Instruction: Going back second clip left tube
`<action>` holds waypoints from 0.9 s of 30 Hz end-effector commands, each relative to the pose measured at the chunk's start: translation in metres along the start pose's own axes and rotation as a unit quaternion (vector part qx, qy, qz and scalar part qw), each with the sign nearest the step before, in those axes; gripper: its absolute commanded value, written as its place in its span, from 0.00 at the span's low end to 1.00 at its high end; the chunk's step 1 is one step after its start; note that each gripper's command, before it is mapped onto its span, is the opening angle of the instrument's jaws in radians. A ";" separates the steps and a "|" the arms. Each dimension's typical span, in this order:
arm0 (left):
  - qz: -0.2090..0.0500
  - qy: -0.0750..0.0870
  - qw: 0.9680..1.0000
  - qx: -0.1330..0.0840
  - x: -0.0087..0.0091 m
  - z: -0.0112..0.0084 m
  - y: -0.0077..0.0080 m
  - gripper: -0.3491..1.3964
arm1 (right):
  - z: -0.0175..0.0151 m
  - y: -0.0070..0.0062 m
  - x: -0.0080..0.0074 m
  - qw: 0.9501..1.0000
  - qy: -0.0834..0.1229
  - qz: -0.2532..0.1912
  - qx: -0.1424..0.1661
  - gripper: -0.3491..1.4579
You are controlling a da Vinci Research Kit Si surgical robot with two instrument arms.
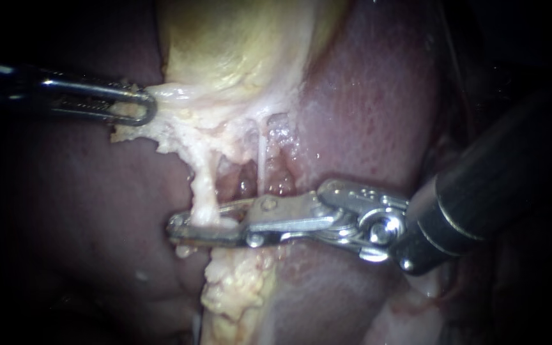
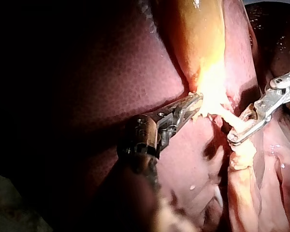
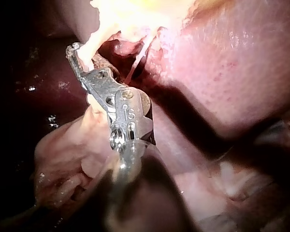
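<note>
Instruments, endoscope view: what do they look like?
Left instrument: dark shaft, slim shiny metal jaws ending in a rounded loop. Right instrument: thick black shaft with pale ring bands, silver pinned wrist joint, long flat metal jaws.

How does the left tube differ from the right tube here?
The left tube is thick and cream; the right tube is a thin whitish strand. The left tube runs between the right instrument's jaws; the right tube does not. Both run down from the gallbladder.
</note>
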 end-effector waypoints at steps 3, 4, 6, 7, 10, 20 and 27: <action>0.000 0.000 1.000 0.000 0.0000 0.0000 0.0000 0.00 | 0.0000 0.0000 0.0000 1.000 -0.002 0.000 0.015 0.10; 0.000 0.000 1.000 0.000 0.0000 0.0000 0.0000 0.00 | 0.0001 0.0001 0.0000 1.000 0.000 -0.001 0.017 0.17; 0.000 0.000 1.000 0.000 0.0000 0.0000 0.0000 0.00 | 0.0003 0.0002 -0.0002 1.000 0.006 -0.004 0.026 0.30; 0.000 0.000 1.000 0.000 0.0000 0.0000 0.0000 0.00 | 0.0005 0.0003 -0.0003 1.000 0.007 -0.005 0.029 0.34; 0.000 0.000 1.000 0.000 0.0000 0.0000 0.0000 0.00 | 0.0014 0.0007 -0.0006 1.000 0.013 -0.010 0.025 0.42; 0.000 0.000 1.000 0.000 0.0000 0.0000 0.0002 0.00 | 0.0027 0.0053 -0.0027 0.995 0.033 -0.081 -0.037 0.47; 0.000 0.001 1.000 0.002 0.0000 0.0000 0.0002 0.00 | 0.0011 0.0074 -0.0029 0.991 0.040 -0.112 -0.065 0.47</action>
